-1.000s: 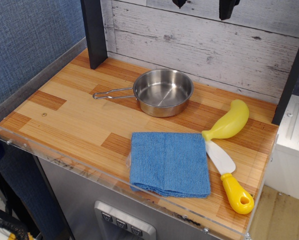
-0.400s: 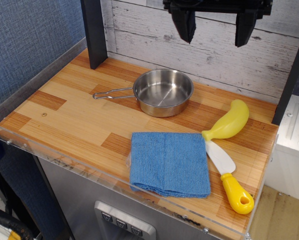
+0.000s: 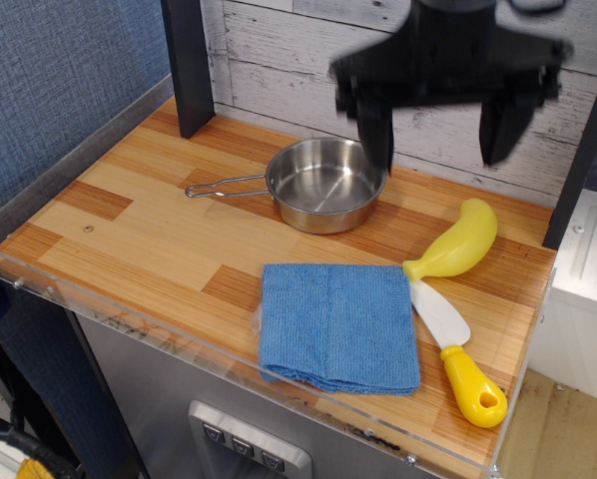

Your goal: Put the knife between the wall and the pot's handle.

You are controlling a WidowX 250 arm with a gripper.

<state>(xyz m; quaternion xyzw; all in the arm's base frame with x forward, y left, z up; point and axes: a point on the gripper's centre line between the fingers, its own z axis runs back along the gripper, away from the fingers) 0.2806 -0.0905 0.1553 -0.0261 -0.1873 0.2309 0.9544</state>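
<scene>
Knife [image 3: 457, 351] right of cloth [image 3: 339, 324], before pot [image 3: 325, 184].

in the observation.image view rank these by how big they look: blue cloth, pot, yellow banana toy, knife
1. blue cloth, clearly the largest.
2. pot with its wire handle.
3 and 4. knife and yellow banana toy look about alike; the knife lies nearer the camera, so I won't rank them.
</scene>
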